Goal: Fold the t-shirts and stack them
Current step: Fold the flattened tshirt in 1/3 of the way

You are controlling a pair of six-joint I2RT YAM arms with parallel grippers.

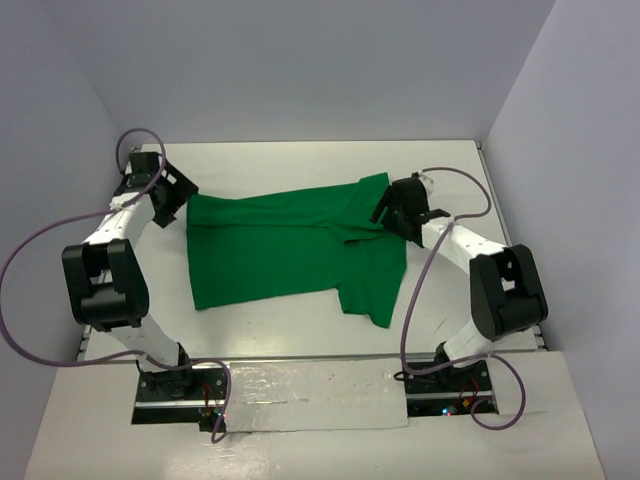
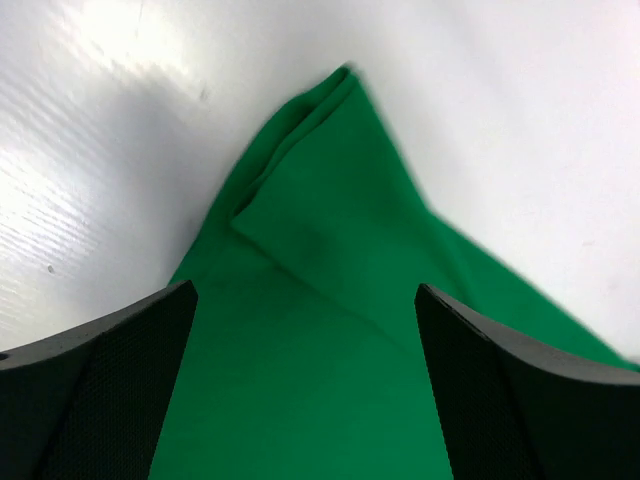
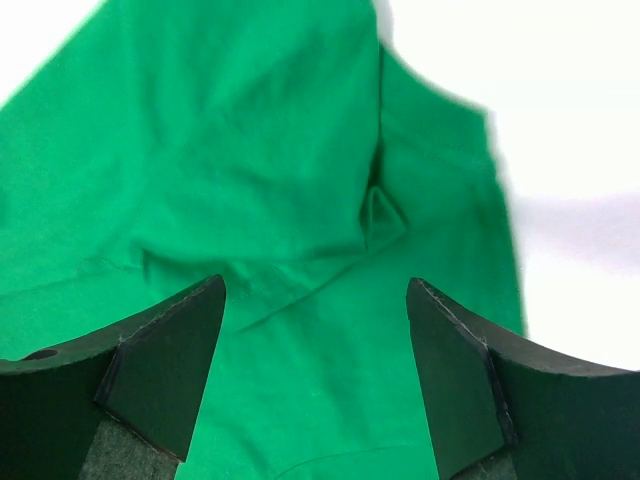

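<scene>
The bright green t-shirt (image 1: 290, 245) lies on the white table, folded lengthwise, one sleeve sticking out at the near right. My left gripper (image 1: 181, 205) hovers open over the shirt's far left corner; in the left wrist view the folded corner (image 2: 330, 220) lies between and beyond the black fingers (image 2: 110, 370). My right gripper (image 1: 390, 212) hovers open over the shirt's far right end by the sleeve; in the right wrist view wrinkled cloth (image 3: 300, 200) fills the gap between the fingers (image 3: 470, 370). Neither gripper holds cloth.
The white table (image 1: 300, 165) is boxed in by grey walls on the left, far and right sides. Purple cables (image 1: 40, 240) loop beside the left arm, and another cable (image 1: 465, 180) arcs by the right arm.
</scene>
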